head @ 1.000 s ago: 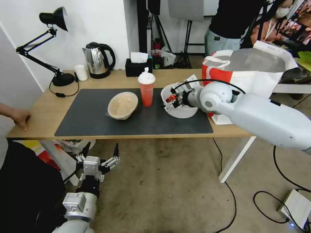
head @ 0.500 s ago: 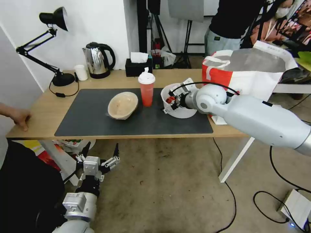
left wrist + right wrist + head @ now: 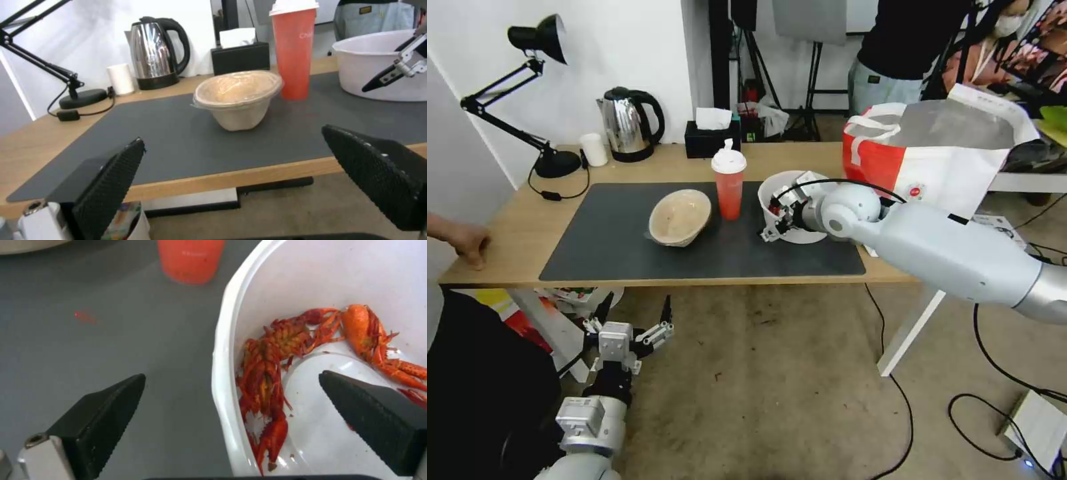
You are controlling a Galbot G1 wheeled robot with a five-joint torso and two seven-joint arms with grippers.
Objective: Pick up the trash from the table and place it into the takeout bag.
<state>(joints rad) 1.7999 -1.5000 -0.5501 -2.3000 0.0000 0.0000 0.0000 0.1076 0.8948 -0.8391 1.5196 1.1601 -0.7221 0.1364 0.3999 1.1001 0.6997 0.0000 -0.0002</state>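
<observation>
Glossy white-grey shell on the right arm (image 3: 960,257), thick and tapering, with a rounded ball-like wrist joint bearing a small grey disc. Thin black cable looping over that wrist to the right gripper (image 3: 774,223): silver-white metal bracket, black wedge fingers (image 3: 102,413) with finely ribbed inner faces, a screw head at one base. Left arm (image 3: 590,420) in silver blocky segments, dark collar between. Left gripper (image 3: 635,313) with white housing, black pointed fingers (image 3: 106,186) textured in a fine, possibly knurled, grid.

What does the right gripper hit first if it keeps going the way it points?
Probably the rim of the white bowl: the right gripper is open with the rim between its fingers, one outside over the mat, one inside above the shells.
</observation>
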